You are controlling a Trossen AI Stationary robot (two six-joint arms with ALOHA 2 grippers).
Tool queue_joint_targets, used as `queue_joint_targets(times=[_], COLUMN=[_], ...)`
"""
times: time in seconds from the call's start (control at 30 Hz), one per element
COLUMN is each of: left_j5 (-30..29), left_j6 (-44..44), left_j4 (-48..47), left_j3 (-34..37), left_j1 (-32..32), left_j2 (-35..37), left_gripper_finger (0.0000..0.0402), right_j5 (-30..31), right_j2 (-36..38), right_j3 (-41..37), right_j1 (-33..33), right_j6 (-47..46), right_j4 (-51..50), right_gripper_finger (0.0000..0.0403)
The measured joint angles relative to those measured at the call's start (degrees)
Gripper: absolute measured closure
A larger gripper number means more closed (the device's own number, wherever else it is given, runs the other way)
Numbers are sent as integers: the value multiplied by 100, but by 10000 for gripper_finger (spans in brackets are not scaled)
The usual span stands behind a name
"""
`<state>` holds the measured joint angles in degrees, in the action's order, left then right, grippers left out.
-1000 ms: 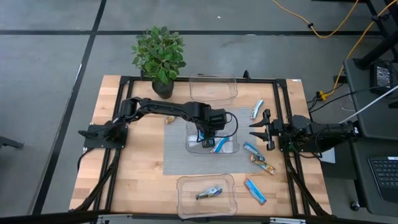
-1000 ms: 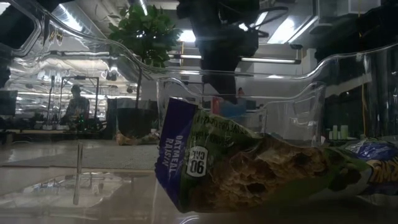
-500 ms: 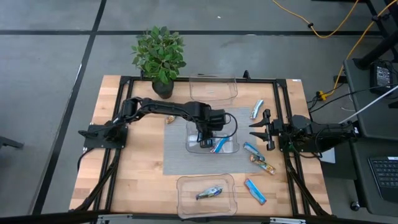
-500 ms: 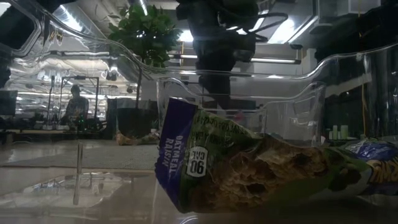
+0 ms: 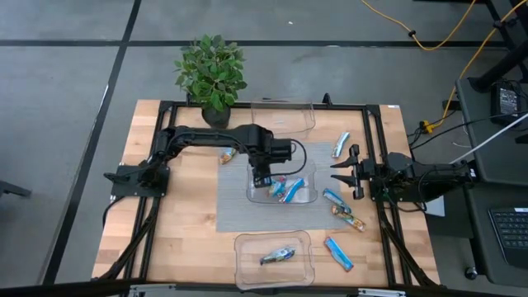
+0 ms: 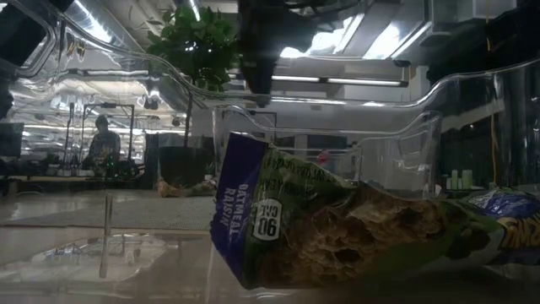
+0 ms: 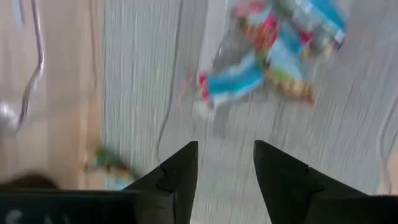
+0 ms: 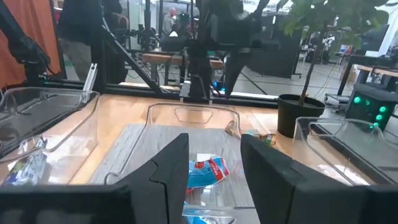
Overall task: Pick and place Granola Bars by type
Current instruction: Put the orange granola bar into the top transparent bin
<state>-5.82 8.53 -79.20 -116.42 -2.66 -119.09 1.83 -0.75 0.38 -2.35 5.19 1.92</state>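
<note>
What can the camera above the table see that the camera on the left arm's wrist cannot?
Only the high view shows the potted plant, the waiting right gripper at the table's right side, and loose bars on the wood. Only the left wrist view shows the left gripper open and empty, close up. Both show blue bars in the middle bin.

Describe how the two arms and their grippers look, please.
Both arms are dark, almost black, built of slim jointed segments. The left gripper has a black cable looping beside its wrist. The right gripper ends in two dark pointed fingers, wedge-shaped and matte. I see a small pale marking on the left gripper.
</note>
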Motion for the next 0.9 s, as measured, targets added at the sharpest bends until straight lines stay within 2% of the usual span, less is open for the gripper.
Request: queue_joint_targets(times=[0.27,0.47,0.57,0.77,0.9], left_j5=[-598,-827,-816,-685,-577], left_j6=[572,898,1140,1868,2413], left_j4=[-775,-576,19,2080,3268], left_j3=[26,706,1522,3811,5178], left_j1=[-42,-127,-217,-460,-636], left_j2=[158,779,1360,2696,3250], left_gripper_finger=[254,254,254,254,254], right_j5=[7,11,9,11,10], right_j2=[-11,-47,-51,-52,-52], right_j3=[0,0,-2,-1,0], right_j1=[0,0,0,0,0], right_j6=[302,463,474,448,436], right_j4=[2,5,5,4,3], right_gripper_finger=[254,254,254,254,254])
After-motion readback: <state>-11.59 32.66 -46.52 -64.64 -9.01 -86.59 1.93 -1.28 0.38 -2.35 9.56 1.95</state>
